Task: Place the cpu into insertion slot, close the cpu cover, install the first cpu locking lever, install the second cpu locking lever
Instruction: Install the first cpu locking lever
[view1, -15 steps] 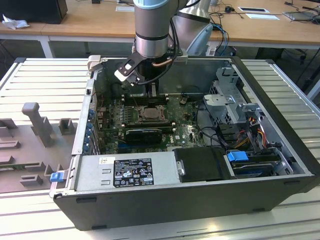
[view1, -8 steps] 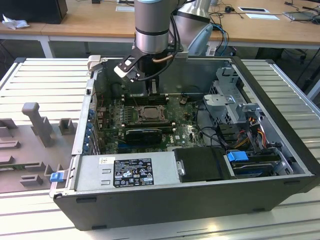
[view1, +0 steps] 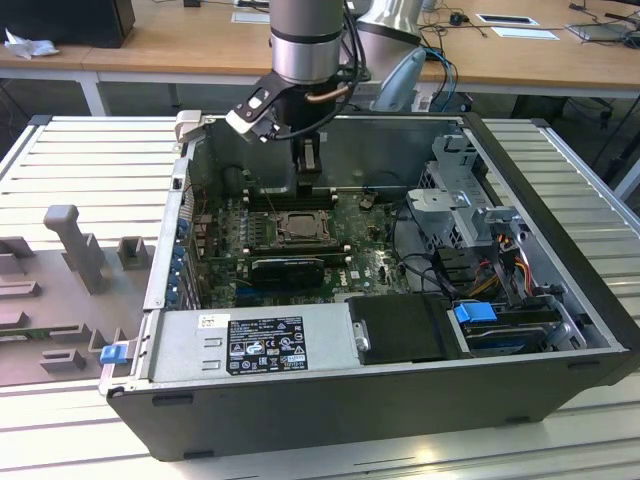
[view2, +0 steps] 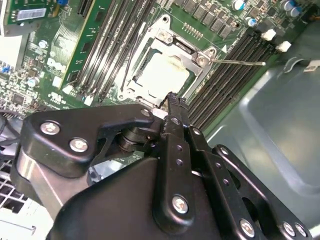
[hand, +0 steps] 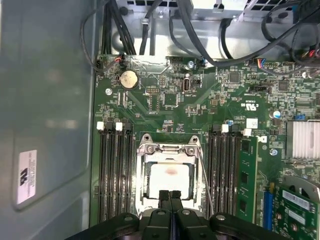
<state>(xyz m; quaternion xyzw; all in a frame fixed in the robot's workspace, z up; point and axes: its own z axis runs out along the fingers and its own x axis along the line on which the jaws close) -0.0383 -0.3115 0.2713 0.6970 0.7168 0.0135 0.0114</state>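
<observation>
Case: an open computer case (view1: 400, 400) lies on a slatted table (view1: 90, 160).
Board: the green board (hand: 165, 95) is cut off at the frame edges in both wrist views.
Arm: the arm (view1: 305, 40) reaches down into the case, its upper part out of frame.
Gripper: the gripper (hand: 170, 196) has its fingertips pressed together with nothing between them, right over one edge of the socket; whether it touches cannot be told.
Insertion slot: the insertion slot (view1: 298, 228) sits between the memory slots (hand: 114, 170); the fingers hide one edge.
Cpu cover: the cpu cover (hand: 167, 149) lies down flat around the chip.
Cpu: the cpu (hand: 169, 177) sits in the slot, pale top showing through the cut-out.
Lever: a thin wire lever (view2: 240, 62) juts out sideways over the memory slots; it is not latched.
</observation>
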